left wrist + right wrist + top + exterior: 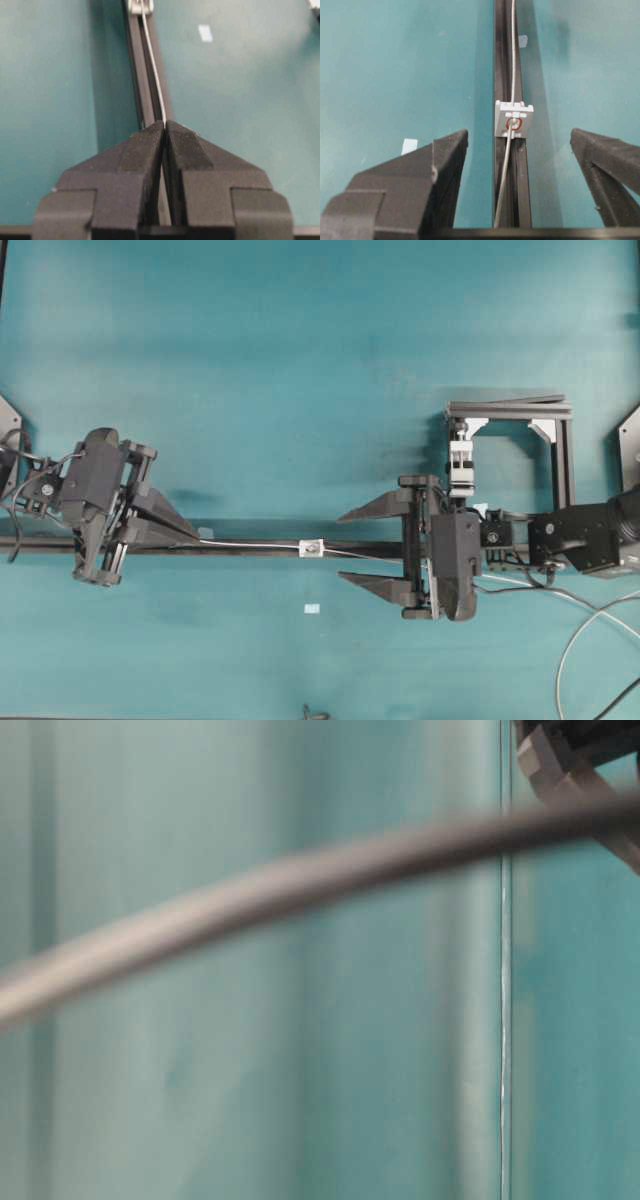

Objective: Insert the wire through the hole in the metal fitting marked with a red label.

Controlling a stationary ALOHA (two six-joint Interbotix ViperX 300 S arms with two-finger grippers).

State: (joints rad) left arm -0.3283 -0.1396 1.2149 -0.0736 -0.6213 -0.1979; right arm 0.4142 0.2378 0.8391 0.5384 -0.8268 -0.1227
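The thin pale grey-white wire already runs through the tiny dark hole, ringed in red, at the centre of the small white square metal fitting, which sits on a long black slotted rail lying left to right across the teal table. In the right wrist view the wire comes out on the near side of the fitting and trails down along the rail, so the threading looks done or nearly so, and the step in hand seems to be drawing more length through. To do that well, the feed should stay in line with the rail so the wire slides straight through the hole without kinking, while the other arm takes the free end just past the fitting and pulls gently along the same line. The left gripper has its black fingers pressed together, pinching the wire at the tips, well to the left of the fitting. The right gripper stands spread wide and holds nothing; its fingers straddle the rail just right of the fitting, with the emerging wire between them, untouched.
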